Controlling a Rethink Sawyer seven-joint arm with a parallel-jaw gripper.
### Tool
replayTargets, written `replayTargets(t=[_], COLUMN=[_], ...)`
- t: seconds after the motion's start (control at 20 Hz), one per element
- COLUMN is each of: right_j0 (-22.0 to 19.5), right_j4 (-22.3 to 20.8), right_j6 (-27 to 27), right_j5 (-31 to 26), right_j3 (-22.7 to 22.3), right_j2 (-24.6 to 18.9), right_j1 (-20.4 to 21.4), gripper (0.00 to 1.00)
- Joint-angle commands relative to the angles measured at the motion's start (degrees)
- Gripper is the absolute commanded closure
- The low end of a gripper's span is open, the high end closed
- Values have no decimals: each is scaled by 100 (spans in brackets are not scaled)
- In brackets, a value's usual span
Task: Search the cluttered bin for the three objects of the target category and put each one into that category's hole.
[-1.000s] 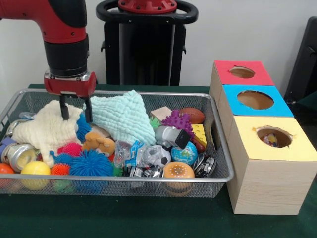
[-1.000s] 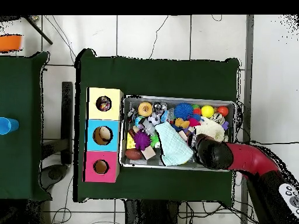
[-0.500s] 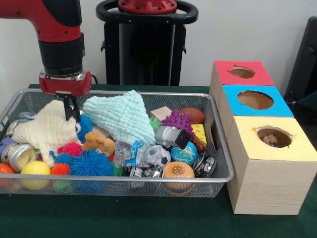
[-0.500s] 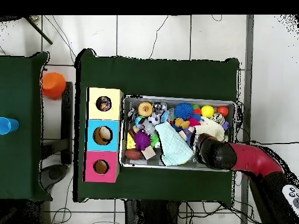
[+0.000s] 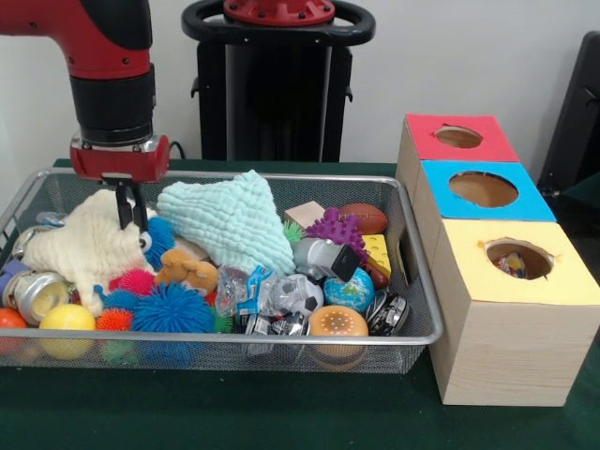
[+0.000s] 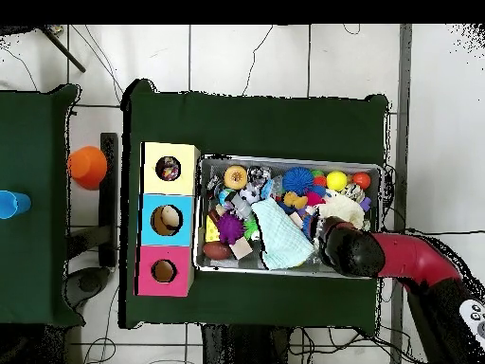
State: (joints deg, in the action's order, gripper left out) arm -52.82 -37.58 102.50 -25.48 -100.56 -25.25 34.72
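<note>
The wire mesh bin [image 5: 281,337] is full of clutter; it also shows in the overhead view [image 6: 284,159]. My gripper [image 5: 130,217] hangs over the bin's left end, shut on a raised peak of the cream cloth [image 5: 84,248]. In the overhead view the arm's head [image 6: 346,248] hides the gripper. A mint cloth [image 5: 230,220] lies beside it in the middle. The yellow-topped box's hole [image 5: 518,259] holds several confetti pieces [image 5: 513,265], also seen from overhead [image 6: 169,170]. No confetti piece shows clearly in the bin.
Blue-topped [image 5: 483,189] and red-topped [image 5: 457,137] boxes stand behind the yellow one. Spiky balls [image 5: 171,309], a purple spiky toy [image 5: 336,228], tins and small balls crowd the bin. An orange cup [image 6: 87,164] and a blue cup [image 6: 8,204] show at the side table.
The fingers went from open to shut on the cream cloth, and the gripper shifted slightly left. An orange cup moved to the side table's edge, then down a little in the overhead view.
</note>
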Motion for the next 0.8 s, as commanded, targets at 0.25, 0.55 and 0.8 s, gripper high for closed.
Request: replayTargets(t=[0.25, 0.55, 0.8], right_j0=[-22, 180, 458], right_j4=[-77, 665, 1232], right_j6=[-1066, -952, -566], right_j5=[-678, -1690, -2249], right_j3=[-183, -704, -1064], right_j2=[-545, -583, -557], right_j1=[734, 1791, 2352], gripper=[100, 100, 100])
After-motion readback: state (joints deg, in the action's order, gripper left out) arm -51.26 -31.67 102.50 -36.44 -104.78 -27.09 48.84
